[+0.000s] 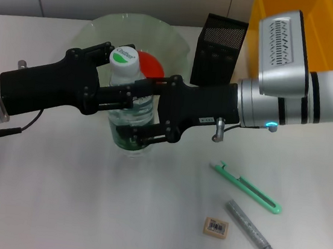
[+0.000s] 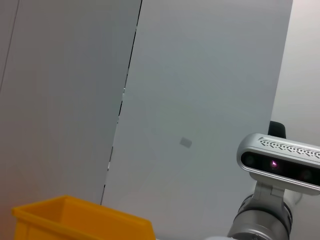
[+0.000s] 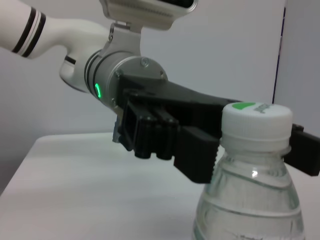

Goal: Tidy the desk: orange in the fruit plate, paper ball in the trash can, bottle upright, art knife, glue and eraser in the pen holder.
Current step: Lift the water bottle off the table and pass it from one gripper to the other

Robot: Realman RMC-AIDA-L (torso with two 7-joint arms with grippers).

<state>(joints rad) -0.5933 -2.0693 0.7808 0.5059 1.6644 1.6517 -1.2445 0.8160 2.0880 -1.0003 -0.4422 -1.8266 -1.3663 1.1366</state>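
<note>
— White worktop [image 1: 53, 208], pale wall panels behind. What's going on at centre?

— Bottle [image 1: 130, 105] stands upright just in front of the fruit plate [image 1: 105, 29], cap up. Both arms reach in from opposite sides. Left end effector [image 1: 112, 96] and right end effector [image 1: 146, 113] each sit around the bottle body, fingers wide apart.

— Why two?

— My guess: one steadies while the other lets go, so it doesn't topple.

— Rest of the job?

— Orange [image 1: 151, 64] already lies in the plate. Art knife [image 1: 247, 187], glue [image 1: 254, 234] and eraser [image 1: 216, 226] lie loose near the front right, well apart from the black pen holder [image 1: 219, 52]. Yellow bin [image 1: 311, 33] sits behind at the back. No paper ball in sight.
</note>
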